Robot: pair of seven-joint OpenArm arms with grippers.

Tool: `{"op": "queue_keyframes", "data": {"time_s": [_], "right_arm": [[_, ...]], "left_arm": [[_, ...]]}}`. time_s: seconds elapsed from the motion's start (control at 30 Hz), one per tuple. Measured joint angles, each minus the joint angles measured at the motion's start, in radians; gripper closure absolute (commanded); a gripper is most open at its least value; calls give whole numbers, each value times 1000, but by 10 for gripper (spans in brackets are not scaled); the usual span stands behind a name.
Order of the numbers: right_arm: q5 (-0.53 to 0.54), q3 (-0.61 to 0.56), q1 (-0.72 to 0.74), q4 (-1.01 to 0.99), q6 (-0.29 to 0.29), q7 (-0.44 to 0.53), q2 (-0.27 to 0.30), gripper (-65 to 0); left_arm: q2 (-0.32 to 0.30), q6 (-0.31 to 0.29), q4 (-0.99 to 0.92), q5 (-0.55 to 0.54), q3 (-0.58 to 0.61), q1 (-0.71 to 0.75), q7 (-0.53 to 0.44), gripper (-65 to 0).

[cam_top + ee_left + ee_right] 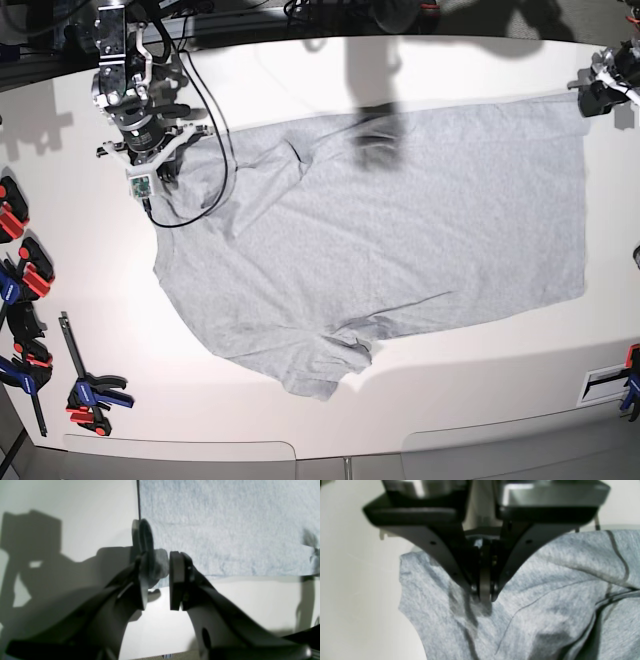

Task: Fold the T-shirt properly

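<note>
My right tool pinches the shirt from above; the left tool, raised at its corner, stands spread over the white bench.

Around the right gripper bare white table lies open on its outer side, while the T-shirt covers the inner side. Well beyond it, clamps crowd the table edge.

Bright overhead light, hard shadows, soft wrist views (near parts blurred)
</note>
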Motion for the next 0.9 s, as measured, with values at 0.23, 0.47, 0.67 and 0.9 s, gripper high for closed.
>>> {"op": "queue_keyframes", "data": {"time_s": [0.23, 0.47, 0.67, 0.9], "right_arm": [[0, 0, 0, 0, 0, 0, 0, 0], [0, 0, 0, 0, 0, 0, 0, 0], [0, 0, 0, 0, 0, 0, 0, 0], [0, 0, 0, 0, 0, 0, 0, 0]], "left_arm": [[0, 0, 0, -5, 0, 0, 19, -124], [3, 0, 0, -6, 0, 0, 19, -125], [22, 0, 0, -6, 0, 0, 23, -125], [22, 0, 0, -23, 0, 0, 23, 0]]}}
